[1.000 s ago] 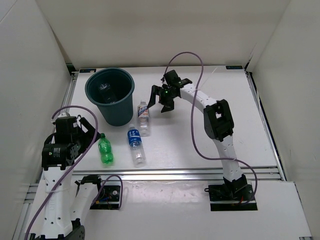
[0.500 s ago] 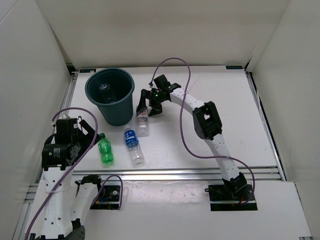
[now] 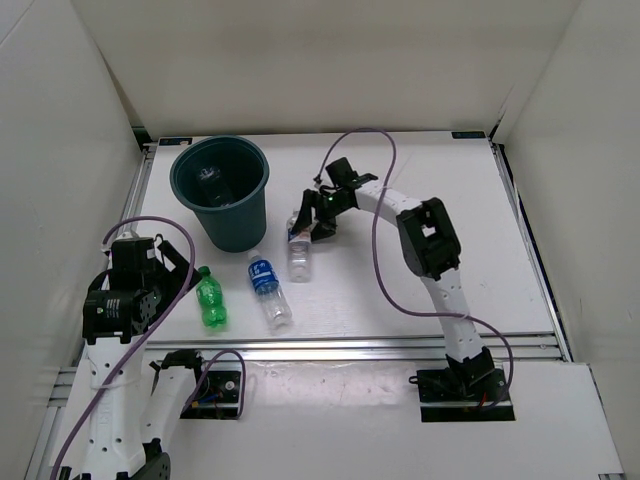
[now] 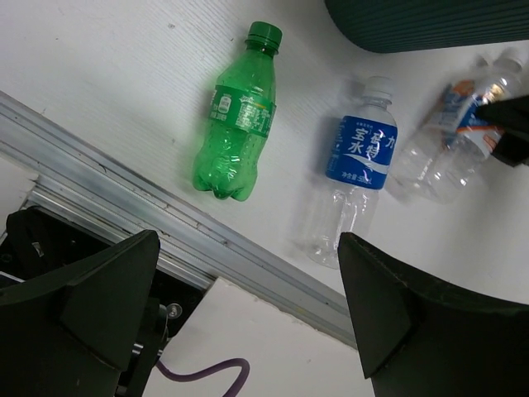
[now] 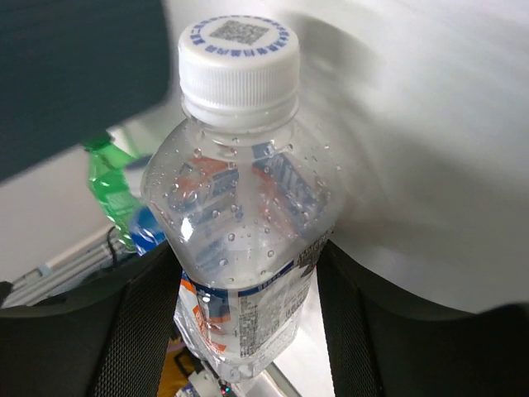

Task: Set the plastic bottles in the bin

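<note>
**Top external view.** One bin [image 3: 220, 195] stands upright at the far left of the surface [image 3: 520, 250]. Three plastic bottles are counted, all outside the bin and near its base:
- one green bottle [image 3: 210, 298] on the left;
- one blue-label bottle [image 3: 268, 288] in the middle;
- one white-blue-label bottle [image 3: 299, 248] on the right.

A pale glint shows inside the bin, but what it is cannot be told. Two arms are in view. The right end effector [image 3: 316, 214] is at the cap end of the white-blue-label bottle. The left end effector [image 3: 165, 272] hangs near the green bottle, apart from it.

**Left wrist view.** The two fingers [image 4: 91, 302] of the left end effector stand spread wide, with nothing between them. Beyond them the three bottles lie side by side, caps toward the bin. At the right edge of the frame a dark part of the right end effector lies against the white-blue-label bottle.

**Right wrist view.** The two fingers [image 5: 132, 331] of the right end effector press on opposite sides of the white-blue-label bottle, below its shoulder, so the bottle is pinched. One white cap is in place, and droplets cling inside the bottle. Whether the bottle rests on the surface or is raised cannot be told. Behind it, part of the green bottle, a corner of blue label and the bin's dark wall are visible.
</note>
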`<state>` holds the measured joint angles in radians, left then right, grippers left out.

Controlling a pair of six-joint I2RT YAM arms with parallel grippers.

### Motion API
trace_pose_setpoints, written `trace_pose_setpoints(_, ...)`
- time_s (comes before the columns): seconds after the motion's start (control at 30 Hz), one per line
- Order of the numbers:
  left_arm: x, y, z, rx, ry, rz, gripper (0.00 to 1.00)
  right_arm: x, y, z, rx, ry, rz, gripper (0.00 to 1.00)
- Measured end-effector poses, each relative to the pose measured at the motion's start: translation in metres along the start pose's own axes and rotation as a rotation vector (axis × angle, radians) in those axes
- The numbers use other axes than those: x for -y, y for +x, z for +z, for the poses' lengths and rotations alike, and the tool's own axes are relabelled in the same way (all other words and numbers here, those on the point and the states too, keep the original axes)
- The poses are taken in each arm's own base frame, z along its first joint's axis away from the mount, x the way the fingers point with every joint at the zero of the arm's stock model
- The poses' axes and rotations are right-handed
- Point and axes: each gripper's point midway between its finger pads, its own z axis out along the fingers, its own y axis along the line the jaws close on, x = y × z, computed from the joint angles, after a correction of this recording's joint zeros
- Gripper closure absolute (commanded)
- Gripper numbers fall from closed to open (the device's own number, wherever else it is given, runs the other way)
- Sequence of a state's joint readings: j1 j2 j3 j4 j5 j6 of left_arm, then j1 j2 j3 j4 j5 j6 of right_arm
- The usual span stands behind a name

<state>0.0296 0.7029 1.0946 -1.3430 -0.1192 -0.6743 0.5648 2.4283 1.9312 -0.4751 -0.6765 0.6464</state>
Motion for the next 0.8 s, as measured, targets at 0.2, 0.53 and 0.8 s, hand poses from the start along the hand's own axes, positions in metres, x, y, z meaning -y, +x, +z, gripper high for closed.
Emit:
trace_pose_setpoints(0.2, -0.002, -0.006, -0.002, 0.029, -0.016, -0.009, 0.00, 0.020, 0.000, -0.073, 0.094, 0.119, 0.048, 0.71)
trace_pose_setpoints(0.53, 0.008, -0.032, -0.006, 0.143, 0.019, -0.025, 0.00, -0.243, -0.080, -0.253, 0.689, -0.179, -0.489, 0.72)
trace_pose_setpoints(0.8, 0.019, -0.041, -0.001, 0.102, 0.016, 0.055, 0.00, -0.388, -0.048, -0.263, 0.962, -0.440, -0.910, 0.46)
